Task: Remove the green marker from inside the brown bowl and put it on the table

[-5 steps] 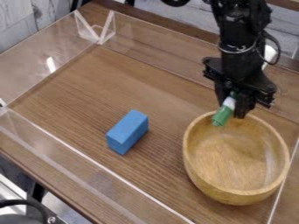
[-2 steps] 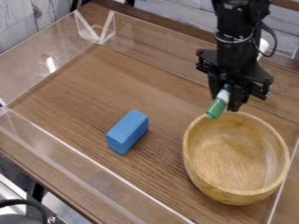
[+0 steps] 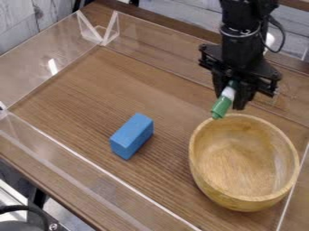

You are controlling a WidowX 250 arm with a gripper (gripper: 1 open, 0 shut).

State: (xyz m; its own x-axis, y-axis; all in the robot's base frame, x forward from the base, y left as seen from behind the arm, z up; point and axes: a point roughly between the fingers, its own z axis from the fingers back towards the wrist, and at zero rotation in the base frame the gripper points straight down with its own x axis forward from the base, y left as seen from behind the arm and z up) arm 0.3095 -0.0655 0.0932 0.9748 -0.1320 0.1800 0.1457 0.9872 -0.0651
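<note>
Now that the slim white green-capped marker (image 3: 222, 107) has risen clear of the shallow light-brown wooden bowl's (image 3: 245, 161) far rim, pinched in the black fingers (image 3: 229, 93), only setting it on the worktop (image 3: 85, 95) remains.

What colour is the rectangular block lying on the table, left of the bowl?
Blue: the block is plain blue all over, shown clearly in the single camera view.

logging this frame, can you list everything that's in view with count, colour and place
marker: one, white with a green cap, hanging from the gripper above the bowl's far rim
bowl: one, light brown wood, near right of the table, nothing inside
block: one, blue, lying on the table left of the bowl
table: one, brown wood grain, edged by clear walls
gripper: one, black, shut on the marker, pointing down
</note>
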